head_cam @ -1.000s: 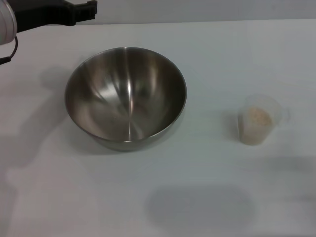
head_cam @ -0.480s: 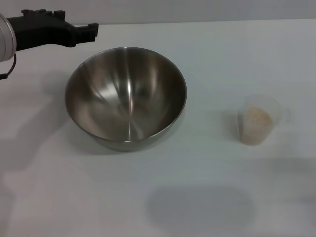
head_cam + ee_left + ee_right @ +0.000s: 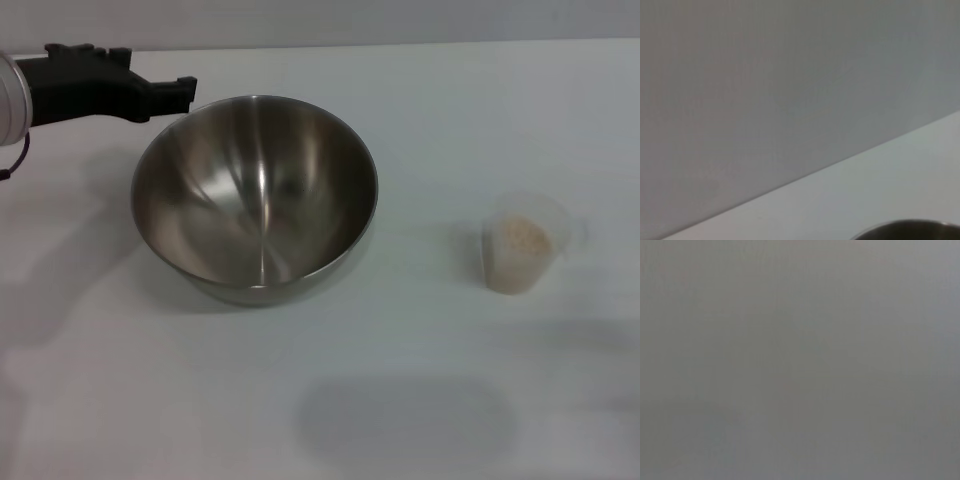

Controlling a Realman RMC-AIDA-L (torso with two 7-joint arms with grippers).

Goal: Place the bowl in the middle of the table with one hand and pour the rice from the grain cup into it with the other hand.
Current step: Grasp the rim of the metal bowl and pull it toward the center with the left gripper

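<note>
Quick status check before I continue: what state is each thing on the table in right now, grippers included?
bowl: upright, empty, on the table.
grain cup: upright, apart from the bowl, ungrasped.
rice: all in the cup.
left gripper: beside the bowl's far-left rim, holding nothing.
right gripper: out of view.

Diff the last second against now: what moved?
The left gripper came down from the far left corner toward the bowl rim, now just off its far left edge, nothing held. Bowl, grain cup and rice stayed put. The right gripper is out of view.

Black left hand (image 3: 175,92), silver-white arm (image 3: 12,98)
</note>
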